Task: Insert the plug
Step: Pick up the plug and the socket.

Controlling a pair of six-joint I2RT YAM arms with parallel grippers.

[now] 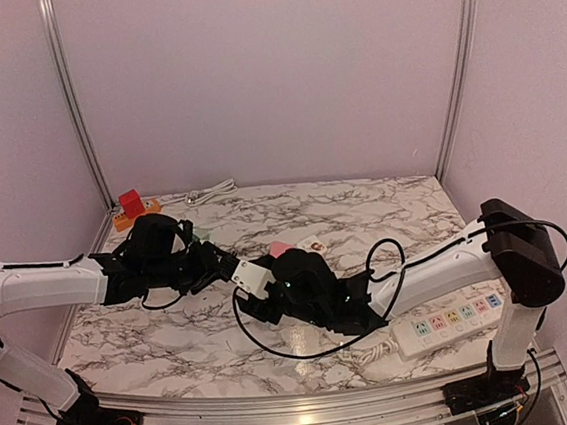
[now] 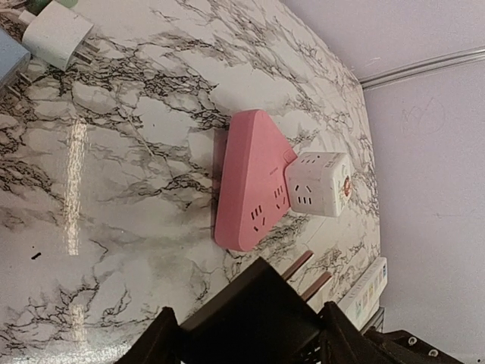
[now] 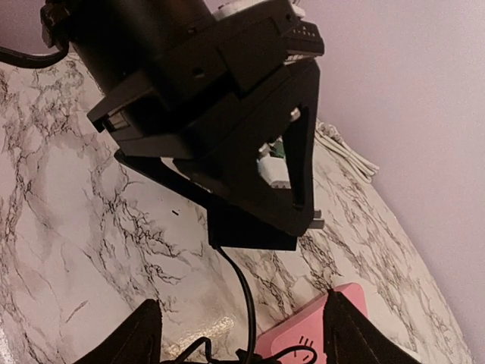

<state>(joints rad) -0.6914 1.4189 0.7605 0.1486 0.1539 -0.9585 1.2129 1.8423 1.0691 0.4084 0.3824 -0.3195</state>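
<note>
My left gripper (image 1: 231,270) is shut on a black plug (image 2: 250,311), whose two metal prongs (image 2: 307,277) point toward a pink triangular socket block (image 2: 254,182) lying on the marble table. A white cube socket (image 2: 318,183) sits against the pink block's far side. In the right wrist view the plug (image 3: 254,227) hangs under the left gripper, and its black cable (image 3: 246,303) drops down between my right fingers. My right gripper (image 3: 239,337) is open just below and beside the plug and grips nothing. The pink block (image 3: 303,334) lies beside its right finger.
A long white power strip (image 1: 445,322) lies at the right front. The black cable (image 1: 389,263) loops over the right arm. A white charger (image 2: 57,34) lies near the left gripper. A red and orange block (image 1: 130,205) and a white cord (image 1: 206,193) sit at the back left.
</note>
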